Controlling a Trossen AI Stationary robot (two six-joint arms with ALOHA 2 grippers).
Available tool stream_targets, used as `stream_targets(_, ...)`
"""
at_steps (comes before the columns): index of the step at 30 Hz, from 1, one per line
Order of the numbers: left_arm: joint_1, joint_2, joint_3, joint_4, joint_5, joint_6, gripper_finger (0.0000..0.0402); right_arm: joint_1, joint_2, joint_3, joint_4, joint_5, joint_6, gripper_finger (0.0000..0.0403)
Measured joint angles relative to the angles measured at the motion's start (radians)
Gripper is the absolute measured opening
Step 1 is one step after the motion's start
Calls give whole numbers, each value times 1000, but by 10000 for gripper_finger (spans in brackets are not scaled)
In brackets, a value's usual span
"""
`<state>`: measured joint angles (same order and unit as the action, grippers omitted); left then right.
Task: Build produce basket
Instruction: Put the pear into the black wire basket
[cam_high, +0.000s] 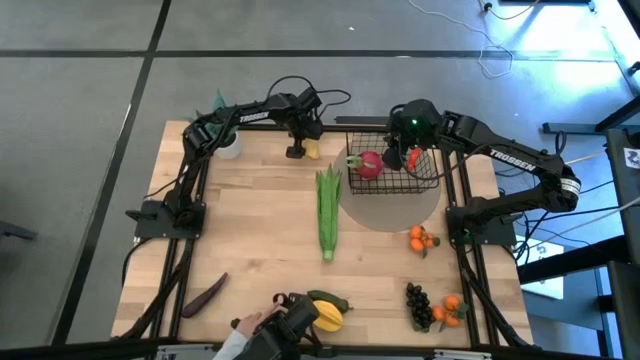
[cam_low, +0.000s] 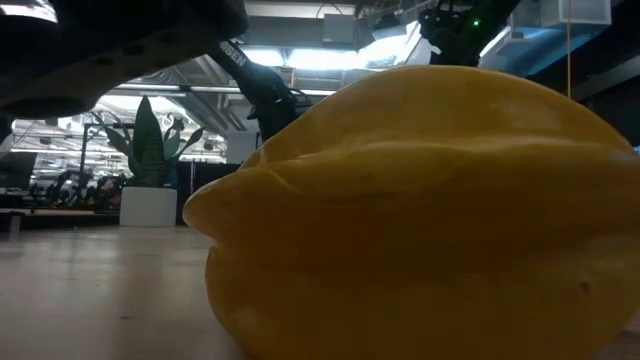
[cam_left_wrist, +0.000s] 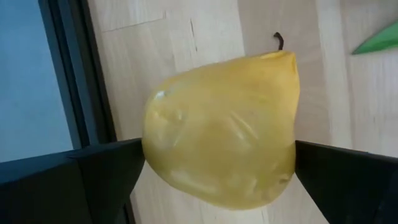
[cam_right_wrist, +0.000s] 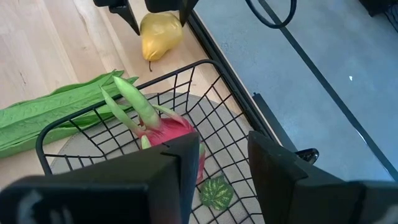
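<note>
A yellow pear (cam_left_wrist: 224, 124) lies on its side on the wooden table near the far edge. My left gripper (cam_left_wrist: 221, 168) is open and points steeply down, with one finger (cam_left_wrist: 106, 168) on either side of the pear. The black wire basket (cam_right_wrist: 214, 65) stands on a grey round mat (cam_high: 390, 210) and holds a red dragon fruit with green tips. My right gripper (cam_right_wrist: 224, 180) hangs open above the basket, with nothing between its fingers. The long green corn (cam_high: 328, 210) lies on the table beside the basket.
Oranges (cam_high: 420, 238), grapes (cam_high: 420, 305) and another orange (cam_high: 452, 305) lie at the near right, an eggplant (cam_high: 205, 295) at the near left. A yellow starfruit (cam_low: 420, 210) fills the low view. A person's hand (cam_high: 245, 328) is at the near edge. A potted plant (cam_low: 150, 150) stands at the far left.
</note>
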<state>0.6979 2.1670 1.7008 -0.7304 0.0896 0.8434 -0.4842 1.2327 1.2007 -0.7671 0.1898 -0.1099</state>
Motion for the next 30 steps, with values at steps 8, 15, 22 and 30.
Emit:
stream_targets(8,0,0,0,-1,2,-59,324,0,0,0,0,0,-1,126)
stream_targets(15,-5,0,0,0,-46,-155,306,0,0,-1,0,0,1,126)
stream_targets(22,-15,-1,0,3,-81,-243,304,0,0,-1,0,0,0,126)
stream_targets(30,-33,-1,0,3,-103,-287,303,0,0,-1,0,0,-1,126)
